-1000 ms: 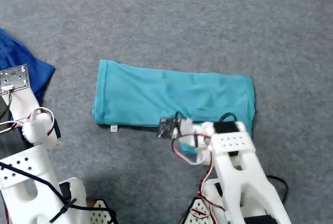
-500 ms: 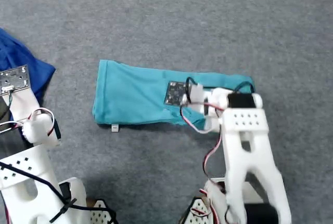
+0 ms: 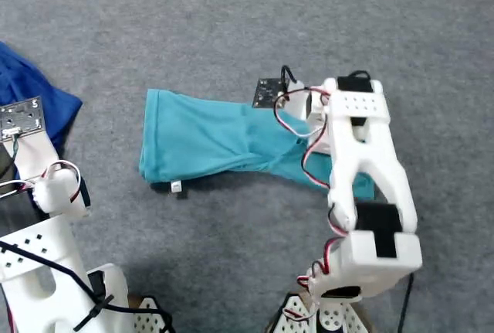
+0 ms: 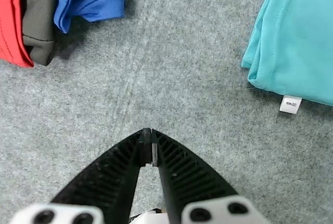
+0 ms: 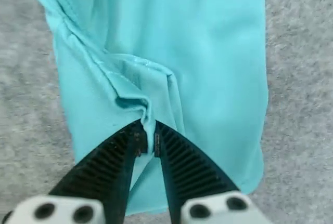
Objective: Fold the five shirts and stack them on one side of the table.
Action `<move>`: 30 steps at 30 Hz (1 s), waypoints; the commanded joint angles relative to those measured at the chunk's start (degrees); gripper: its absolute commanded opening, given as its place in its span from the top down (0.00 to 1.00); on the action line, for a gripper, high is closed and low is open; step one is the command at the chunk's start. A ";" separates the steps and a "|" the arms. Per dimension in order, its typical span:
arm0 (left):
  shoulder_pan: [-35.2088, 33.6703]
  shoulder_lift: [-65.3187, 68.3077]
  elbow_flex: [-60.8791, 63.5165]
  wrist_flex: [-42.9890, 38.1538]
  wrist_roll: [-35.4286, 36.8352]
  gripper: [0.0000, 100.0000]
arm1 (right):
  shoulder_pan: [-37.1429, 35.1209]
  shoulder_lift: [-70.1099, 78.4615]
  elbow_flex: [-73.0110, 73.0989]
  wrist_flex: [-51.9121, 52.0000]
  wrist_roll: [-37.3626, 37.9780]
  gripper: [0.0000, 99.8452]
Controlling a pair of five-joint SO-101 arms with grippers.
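high view: the teal shirt (image 3: pixel 201 141) lies mid-table as a long strip, its right end gathered into creases beneath the right arm (image 3: pixel 359 155).

left wrist view: the left gripper (image 4: pixel 148 143), jaws pressed together on nothing, hangs over bare table (image 4: pixel 171 78) between the folded stack (image 4: pixel 36 11) and the teal shirt.

right wrist view: the right gripper (image 5: pixel 148 133) pinches a teal fold. this looks like a half-fold in progress; next the pinched end should be let go.
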 commanded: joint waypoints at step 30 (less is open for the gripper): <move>-0.26 -0.75 -0.70 0.26 -0.44 0.98 | -0.92 -14.11 -3.03 20.04 2.29 0.99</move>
